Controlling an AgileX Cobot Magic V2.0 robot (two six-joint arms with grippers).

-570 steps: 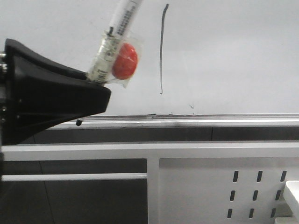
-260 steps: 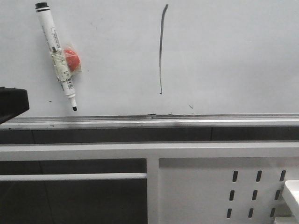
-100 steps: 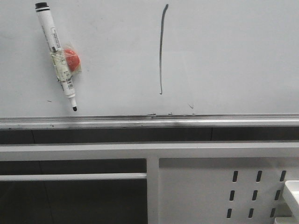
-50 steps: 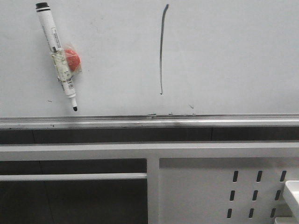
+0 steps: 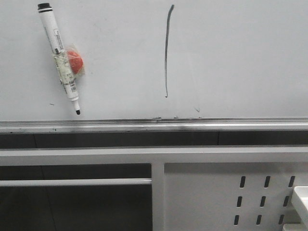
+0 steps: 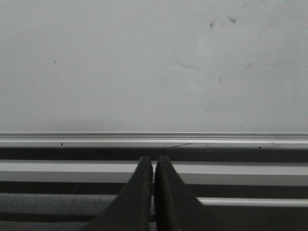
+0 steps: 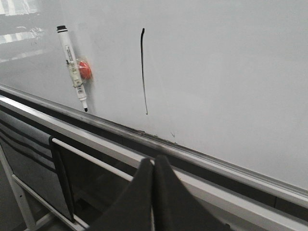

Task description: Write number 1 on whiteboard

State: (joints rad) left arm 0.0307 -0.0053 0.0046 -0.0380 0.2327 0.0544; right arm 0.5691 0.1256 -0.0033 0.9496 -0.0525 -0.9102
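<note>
We see the number 1 (image 5: 166, 50) already drawn on the whiteboard (image 5: 240, 53), a thin near-vertical black stroke standing near the board's middle and ending just above the silver rail (image 5: 192, 124). The marker (image 5: 60, 57) hangs tilted on the board well to the stroke's left, tip down, held there by a red magnet (image 5: 74, 61) taped to its barrel. Both arms are out of the front view; in the wrist views the left end effector (image 6: 154, 166) and the right end effector (image 7: 153, 166) each show their fingers pressed together with nothing between them. We judge the writing done, so the main risk now is spoiling it: an arm swinging back across the board could smear the fresh ink, or knock the marker so the magnet lets go and the pen slides down, its uncapped tip dragging a stray line. We also think the uncapped tip could dry out. Compared with the earliest frame, the left end effector that carried the marker beside the stroke is gone from the front view, and the marker now sits parked further left on the board; the stroke itself looks unchanged.
</note>
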